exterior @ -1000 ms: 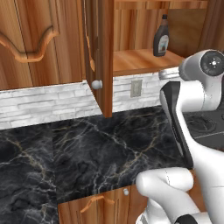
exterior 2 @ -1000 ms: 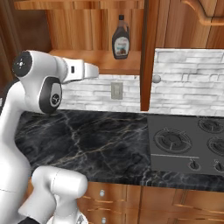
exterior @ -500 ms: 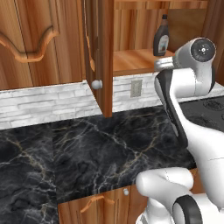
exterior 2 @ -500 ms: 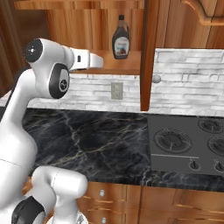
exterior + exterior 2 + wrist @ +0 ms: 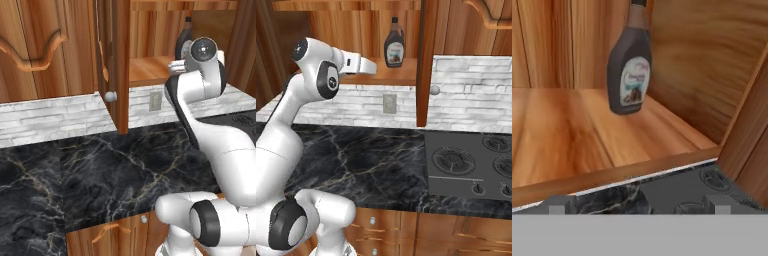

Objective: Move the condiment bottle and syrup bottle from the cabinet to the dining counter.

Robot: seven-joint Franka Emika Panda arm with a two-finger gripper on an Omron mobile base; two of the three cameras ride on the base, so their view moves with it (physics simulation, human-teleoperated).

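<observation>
The syrup bottle [image 5: 394,49], brown with a dark cap and a pale label, stands upright on the lower shelf of the open cabinet [image 5: 403,76]. From the left base it [image 5: 183,36] is partly hidden behind my arm. In the hand view the syrup bottle [image 5: 629,65] stands toward the back right of the shelf [image 5: 572,130], well ahead of me. My gripper [image 5: 637,206] is open and empty, level with the shelf's front edge. From the right base, the gripper [image 5: 371,66] sits left of the bottle, apart from it. The condiment bottle and the dining counter are out of view.
The open cabinet door [image 5: 425,55] with its silver knob [image 5: 435,90] hangs just right of the bottle; another open door [image 5: 114,65] shows from the left. Below lie a black marble top [image 5: 110,170], white brick wall [image 5: 471,90], wall outlet [image 5: 389,103] and stove [image 5: 466,162].
My arm has lifted and swung the hand up to shelf height, closer to the syrup bottle. The jaws have stayed open.
</observation>
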